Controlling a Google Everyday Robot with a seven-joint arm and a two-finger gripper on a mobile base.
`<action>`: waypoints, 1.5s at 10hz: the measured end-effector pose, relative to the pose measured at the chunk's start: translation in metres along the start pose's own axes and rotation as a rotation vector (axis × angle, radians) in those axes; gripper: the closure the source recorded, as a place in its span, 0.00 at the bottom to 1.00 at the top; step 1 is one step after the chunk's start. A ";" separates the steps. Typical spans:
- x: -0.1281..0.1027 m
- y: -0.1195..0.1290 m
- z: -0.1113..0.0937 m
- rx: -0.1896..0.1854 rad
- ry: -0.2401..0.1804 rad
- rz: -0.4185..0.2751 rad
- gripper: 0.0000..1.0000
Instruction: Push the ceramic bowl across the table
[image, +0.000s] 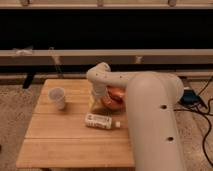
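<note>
The orange-red ceramic bowl (115, 97) sits near the far right of the light wooden table (65, 145). My white arm hides its right part. My gripper (96, 101) hangs down from the bent wrist right at the bowl's left rim, low over the table top. The contact between gripper and bowl is hidden by the wrist.
A small white cup (57, 98) stands upright at the far left of the table. A white bottle (101, 121) lies on its side just in front of the bowl. My arm's bulky body (155, 125) covers the table's right side. Cables (200, 100) lie on the floor at right.
</note>
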 end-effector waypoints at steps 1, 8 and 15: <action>-0.002 0.004 0.002 -0.007 0.004 -0.006 0.20; -0.045 0.073 0.017 -0.088 0.027 -0.124 0.20; -0.043 0.137 0.001 -0.159 -0.007 -0.270 0.20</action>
